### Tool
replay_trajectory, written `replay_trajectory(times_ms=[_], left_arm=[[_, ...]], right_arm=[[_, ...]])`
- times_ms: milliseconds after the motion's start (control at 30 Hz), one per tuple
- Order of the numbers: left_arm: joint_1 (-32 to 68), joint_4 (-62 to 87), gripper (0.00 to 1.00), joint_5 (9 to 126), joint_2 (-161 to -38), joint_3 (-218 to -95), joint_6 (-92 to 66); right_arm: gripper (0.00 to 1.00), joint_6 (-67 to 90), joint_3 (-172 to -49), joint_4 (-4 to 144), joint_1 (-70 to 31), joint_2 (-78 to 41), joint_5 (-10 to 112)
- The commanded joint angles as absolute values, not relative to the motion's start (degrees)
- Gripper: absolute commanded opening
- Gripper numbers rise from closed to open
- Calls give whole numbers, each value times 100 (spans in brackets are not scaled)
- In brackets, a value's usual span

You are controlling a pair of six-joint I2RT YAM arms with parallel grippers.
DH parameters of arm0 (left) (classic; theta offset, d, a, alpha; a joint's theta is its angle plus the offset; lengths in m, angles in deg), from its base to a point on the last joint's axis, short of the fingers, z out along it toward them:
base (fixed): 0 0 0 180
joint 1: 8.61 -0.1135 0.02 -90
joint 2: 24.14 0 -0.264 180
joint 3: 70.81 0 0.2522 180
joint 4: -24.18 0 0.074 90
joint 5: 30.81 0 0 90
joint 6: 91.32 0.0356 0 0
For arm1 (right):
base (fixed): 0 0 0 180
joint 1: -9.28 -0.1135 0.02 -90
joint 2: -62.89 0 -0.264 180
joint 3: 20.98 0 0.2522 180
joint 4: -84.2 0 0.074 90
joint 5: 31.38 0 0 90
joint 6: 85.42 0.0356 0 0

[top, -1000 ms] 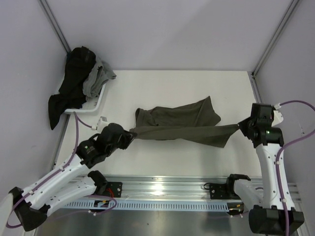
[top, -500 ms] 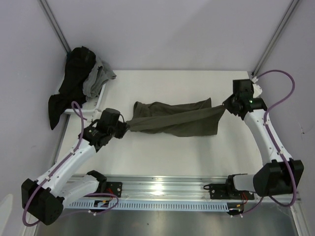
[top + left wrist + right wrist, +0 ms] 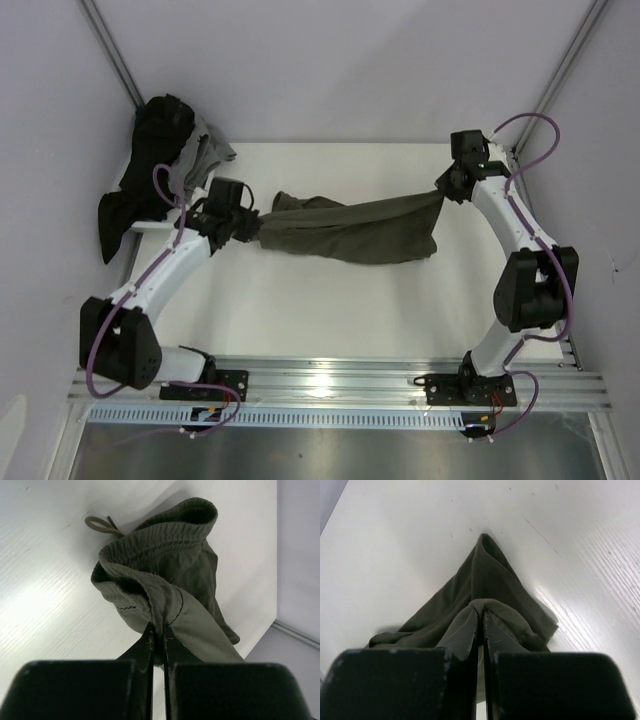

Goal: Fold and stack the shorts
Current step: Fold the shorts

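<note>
The shorts (image 3: 350, 228) hung stretched in a band across the far half of the counter (image 3: 330, 300). They ran from near its left edge toward its far right corner, and the lower fold sagged toward the surface. The gathered waistband end, with a drawstring loop (image 3: 102, 526) showing beside it, was pinched in the left gripper (image 3: 252, 224), whose fingers were pressed together on a fold of fabric. The right gripper (image 3: 443, 190) was clamped on the opposite end. At the far left corner, a white basket (image 3: 203, 205) held dark and grey clothes (image 3: 160, 150).
</note>
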State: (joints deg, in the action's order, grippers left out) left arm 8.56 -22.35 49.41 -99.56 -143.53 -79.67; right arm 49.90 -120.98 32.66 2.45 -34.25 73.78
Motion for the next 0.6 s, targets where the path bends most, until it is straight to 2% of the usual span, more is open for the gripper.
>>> replay_trajectory(times_ms=[0, 333, 500, 567], left_arm=[[599, -2025, 0, 5022, -10420, -14899, -7779], [185, -1375, 0, 5488, -12239, -15936, -7691], [150, -1550, 0, 5506, -12425, -16525, -7533], [159, -1498, 0, 5471, -12320, -16351, -7506]], right_arm=[[0, 4853, -12684, 3573, 287, -3957, 7471], [0, 5001, -13467, 3617, 304, -5118, 7461], [0, 5099, -13319, 3695, 375, -5146, 7523], [0, 5090, -13196, 3713, 375, -5014, 7532]])
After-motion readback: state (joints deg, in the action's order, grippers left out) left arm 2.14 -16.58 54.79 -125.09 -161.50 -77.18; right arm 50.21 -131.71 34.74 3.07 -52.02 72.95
